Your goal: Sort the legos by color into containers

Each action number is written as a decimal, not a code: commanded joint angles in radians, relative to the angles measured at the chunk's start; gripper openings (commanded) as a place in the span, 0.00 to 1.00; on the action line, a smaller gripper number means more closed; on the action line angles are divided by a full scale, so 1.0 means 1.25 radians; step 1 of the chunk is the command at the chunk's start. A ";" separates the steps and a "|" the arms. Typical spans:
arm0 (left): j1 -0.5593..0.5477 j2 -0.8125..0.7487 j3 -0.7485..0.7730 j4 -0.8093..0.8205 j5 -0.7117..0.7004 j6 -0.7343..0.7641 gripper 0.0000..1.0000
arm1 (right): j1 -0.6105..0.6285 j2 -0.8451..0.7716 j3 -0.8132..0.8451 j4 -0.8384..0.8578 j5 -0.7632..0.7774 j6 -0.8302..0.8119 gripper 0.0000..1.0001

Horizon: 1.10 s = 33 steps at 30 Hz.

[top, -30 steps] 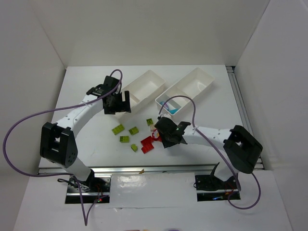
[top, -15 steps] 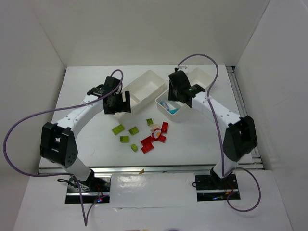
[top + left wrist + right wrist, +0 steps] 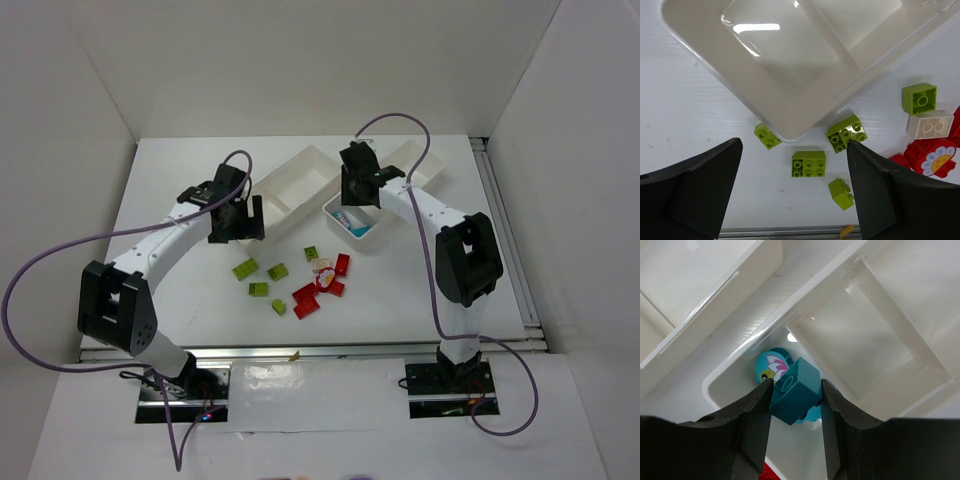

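Note:
My right gripper [image 3: 356,190] is shut on a cyan brick [image 3: 795,391] and holds it just above the near compartment of the right tray [image 3: 418,165]. A cyan flower piece [image 3: 770,365] lies in that compartment [image 3: 740,385] under it. My left gripper [image 3: 238,222] is open and empty above the near corner of the left tray [image 3: 300,180]. Several lime green bricks [image 3: 258,289] lie on the table below it, one between its fingers in the wrist view [image 3: 808,163]. Red bricks [image 3: 305,300] and a beige brick [image 3: 323,266] lie in a cluster to their right.
The left tray [image 3: 790,60] shows no bricks in it. The right tray's far compartment [image 3: 875,340] also shows none. A red flower piece [image 3: 931,156] and a beige brick [image 3: 930,124] lie at the right edge of the left wrist view. The table's front edge [image 3: 790,231] is near.
My right arm has swung from the brick cluster up to the right tray with the cyan brick in it. My left gripper has shifted slightly toward the green bricks.

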 commanded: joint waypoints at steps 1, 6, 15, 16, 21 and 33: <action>-0.003 -0.046 0.009 -0.014 -0.044 -0.011 0.96 | -0.005 -0.013 0.004 0.023 -0.021 0.003 0.35; -0.003 -0.039 0.024 -0.030 -0.061 -0.028 0.96 | 0.009 -0.033 -0.030 0.023 -0.021 0.003 0.52; -0.003 -0.048 0.039 -0.030 -0.069 -0.028 0.96 | 0.033 -0.125 -0.046 -0.026 0.036 0.003 0.65; -0.003 -0.048 0.039 -0.030 -0.069 -0.028 0.96 | 0.052 -0.142 -0.054 -0.040 0.056 0.003 0.61; -0.003 -0.039 0.039 -0.015 -0.069 -0.021 0.96 | 0.128 -0.264 -0.177 -0.069 0.065 0.054 0.50; -0.003 -0.016 0.046 -0.015 -0.044 -0.004 0.96 | 0.294 -0.215 -0.293 -0.065 -0.071 0.130 0.83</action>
